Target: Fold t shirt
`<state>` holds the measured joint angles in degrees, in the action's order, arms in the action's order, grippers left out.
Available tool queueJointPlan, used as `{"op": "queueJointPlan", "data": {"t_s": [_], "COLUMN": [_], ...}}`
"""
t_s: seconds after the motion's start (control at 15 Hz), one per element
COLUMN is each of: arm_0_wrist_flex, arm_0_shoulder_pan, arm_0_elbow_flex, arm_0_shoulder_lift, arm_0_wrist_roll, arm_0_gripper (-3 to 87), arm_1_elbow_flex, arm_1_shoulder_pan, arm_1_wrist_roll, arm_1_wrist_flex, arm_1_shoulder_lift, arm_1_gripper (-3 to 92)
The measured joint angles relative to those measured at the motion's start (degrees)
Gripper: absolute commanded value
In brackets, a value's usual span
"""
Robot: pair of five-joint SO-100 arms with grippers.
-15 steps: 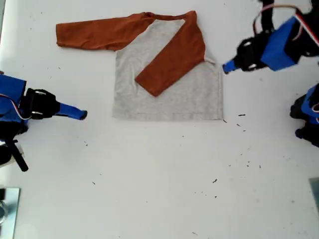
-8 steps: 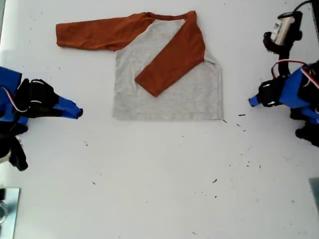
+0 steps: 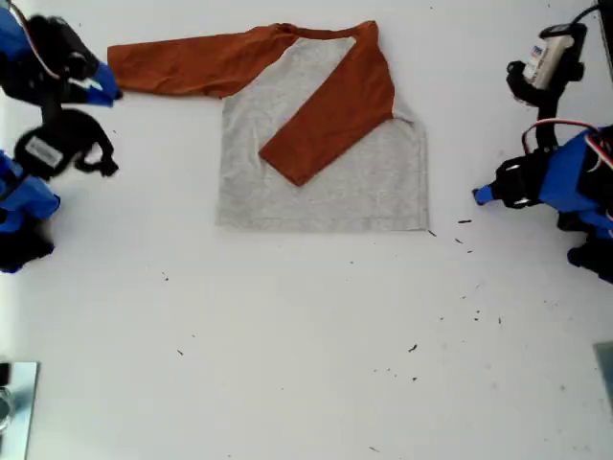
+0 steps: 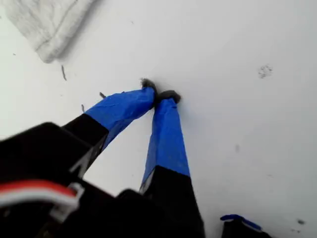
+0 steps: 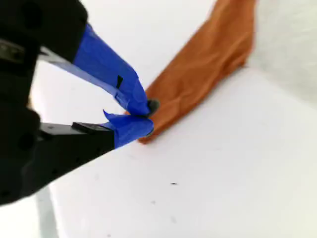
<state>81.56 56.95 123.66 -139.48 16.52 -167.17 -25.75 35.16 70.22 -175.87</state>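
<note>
The t shirt (image 3: 326, 187) lies flat on the white table, grey body with no logo showing. One rust-orange sleeve (image 3: 330, 115) is folded diagonally over the body. The other sleeve (image 3: 192, 62) stretches toward the exterior view's left. My second gripper (image 3: 107, 91) is at that sleeve's cuff (image 5: 198, 84), its blue fingertips (image 5: 130, 129) together right at the cuff's end (image 5: 142, 116); no cloth shows pinched between them. My first gripper (image 3: 479, 195) is shut and empty (image 4: 159, 94) on bare table, just off the shirt's hem corner (image 4: 49, 25) at the exterior view's right.
Small black specks (image 3: 465, 222) dot the table below and to the exterior view's right of the shirt. A metal plate (image 3: 14, 398) sits at the exterior view's lower left edge. Both arms' bases stand at the exterior view's side edges.
The second arm swung from beside the shirt's hem up to the stretched sleeve's cuff. The first arm pulled back from the shoulder and settled near the hem corner. The shirt has not moved.
</note>
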Motion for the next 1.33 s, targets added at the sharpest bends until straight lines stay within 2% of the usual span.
{"op": "queueJointPlan", "data": {"t_s": [0.07,0.13,0.27,0.47,0.67,0.8,0.93,1.07,1.33], "arm_0_wrist_flex": [0.18,0.18,-1.85,-11.34,-21.88,-26.19,-26.54,-24.08,-13.62], "arm_0_shoulder_pan": [10.11,14.94,16.87,18.11,21.18,23.82,23.64,21.36,4.13], "arm_0_elbow_flex": [-1.85,-3.69,-5.98,-2.46,0.00,-1.67,-4.39,-6.59,-22.41], "arm_0_shoulder_lift": [3.87,8.17,14.77,23.03,36.21,45.70,48.60,43.07,30.85], "arm_0_wrist_roll": [5.10,7.47,11.07,13.62,16.44,20.04,22.85,22.76,17.93], "arm_0_gripper": [29.5,29.4,29.7,26.4,9.0,-0.3,-0.3,-0.3,-0.3], "arm_1_elbow_flex": [-0.88,-1.41,-1.58,-1.58,-1.58,-1.58,-1.67,-1.67,-1.76], "arm_1_shoulder_pan": [0.70,1.05,1.05,1.05,1.05,1.76,1.67,1.67,2.37], "arm_1_wrist_roll": [0.00,-0.18,-0.35,-0.35,-0.70,-1.05,-1.23,-1.58,-2.29], "arm_1_wrist_flex": [0.26,0.79,1.93,1.93,1.93,1.93,2.29,2.64,2.64], "arm_1_shoulder_lift": [-2.64,-5.80,-8.79,-9.23,-9.23,-9.23,-9.58,-9.58,-9.58], "arm_1_gripper": [3.4,3.4,3.4,3.4,3.4,3.4,3.4,3.4,3.4]}}
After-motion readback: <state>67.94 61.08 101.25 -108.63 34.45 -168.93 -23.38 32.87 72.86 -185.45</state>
